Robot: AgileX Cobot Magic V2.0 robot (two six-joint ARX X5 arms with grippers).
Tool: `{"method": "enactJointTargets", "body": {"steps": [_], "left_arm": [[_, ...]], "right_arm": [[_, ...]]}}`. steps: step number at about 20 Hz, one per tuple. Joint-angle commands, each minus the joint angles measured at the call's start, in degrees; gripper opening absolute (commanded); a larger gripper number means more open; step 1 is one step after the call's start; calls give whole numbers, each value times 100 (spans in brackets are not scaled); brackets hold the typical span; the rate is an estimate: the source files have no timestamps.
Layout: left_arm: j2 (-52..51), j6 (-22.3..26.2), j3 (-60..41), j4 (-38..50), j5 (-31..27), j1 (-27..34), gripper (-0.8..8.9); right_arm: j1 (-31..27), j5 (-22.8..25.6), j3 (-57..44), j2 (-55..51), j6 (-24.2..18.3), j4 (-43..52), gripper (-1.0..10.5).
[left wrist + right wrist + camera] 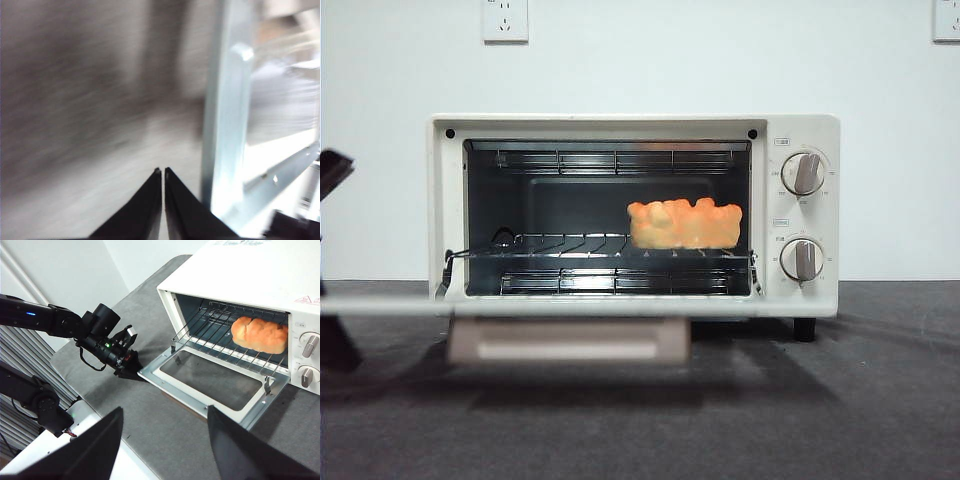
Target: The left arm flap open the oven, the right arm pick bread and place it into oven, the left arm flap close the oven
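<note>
The cream-white oven (800, 130) stands with its door (570, 306) flapped down flat, the beige handle (568, 340) hanging below its front edge. The golden-orange bread (685, 224) lies on the right part of the wire rack (550, 245) inside. In the right wrist view the oven (240, 270), bread (260, 335) and open door (200, 402) all show. My left gripper (131, 371) is at the door's left corner; its own blurred view shows the left gripper (163, 172) shut and empty beside the door's metal frame (225, 125). My right gripper (165, 412) is open, drawn back from the oven.
Two beige knobs (804, 173) sit on the oven's right panel. A dark part of an arm (332, 170) shows at the left edge of the front view. The grey table (820, 420) ends a short way left of the left arm (30, 315). Wall sockets (505, 18) are behind.
</note>
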Motion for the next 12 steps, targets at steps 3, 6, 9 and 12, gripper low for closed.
{"method": "enactJointTargets", "body": {"steps": [3, 6, 9, 12], "left_arm": [[2, -437, 116, 455, 761, -11, 16], [-116, -752, 162, 780, 894, 4, 16], [-273, -1071, 249, 1158, 892, 4, 16], [-413, -1606, 356, 1742, 874, 4, 16]], "right_arm": [[61, 22, 98, 20, -42, 70, 261], [61, 22, 98, 20, 26, 72, 261], [61, 22, 98, 20, 72, 87, 261], [61, 24, 98, 20, 109, 90, 261]]}}
